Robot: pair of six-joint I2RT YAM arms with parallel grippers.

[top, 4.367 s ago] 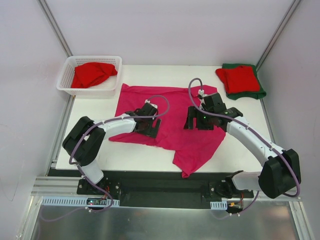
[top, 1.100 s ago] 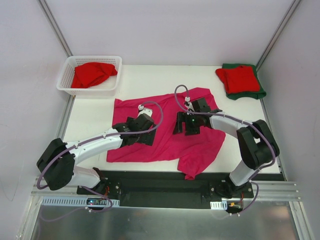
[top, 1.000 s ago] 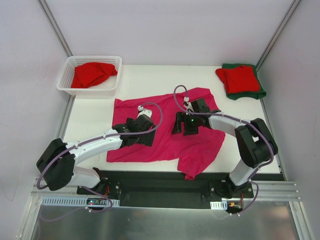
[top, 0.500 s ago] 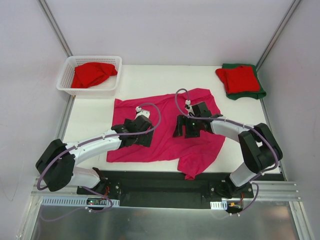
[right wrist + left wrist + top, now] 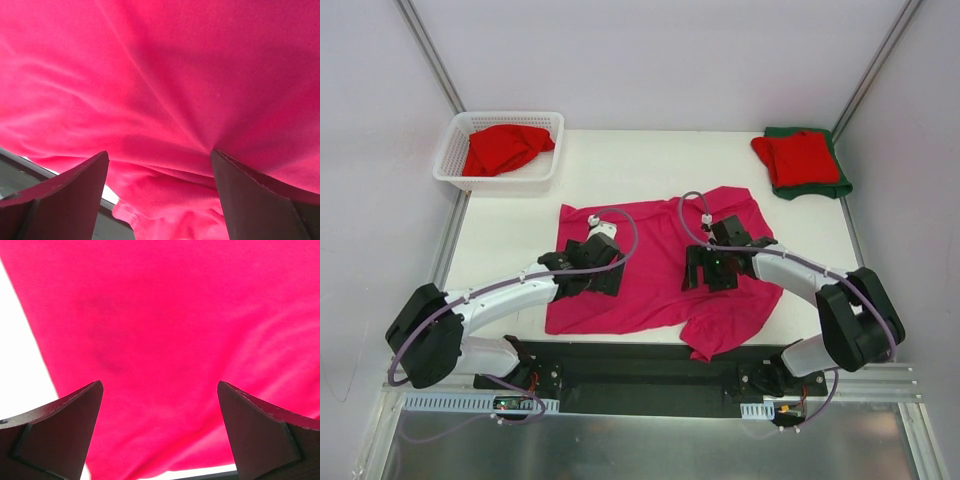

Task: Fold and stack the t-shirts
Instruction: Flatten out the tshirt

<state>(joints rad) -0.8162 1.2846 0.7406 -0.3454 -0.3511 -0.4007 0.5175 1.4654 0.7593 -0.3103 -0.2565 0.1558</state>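
Magenta t-shirt [image 5: 655, 270], spread, rumpled

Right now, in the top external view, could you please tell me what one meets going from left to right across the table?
White lattice basket holding a crumpled red t-shirt → left gripper → right gripper → folded red t-shirt on a dark green t-shirt.

The magenta t-shirt [image 5: 650, 290] is soft, matt cloth, lightly creased. The lattice basket [image 5: 500, 183] is white plastic. The table [image 5: 640, 160] is smooth, matt white.
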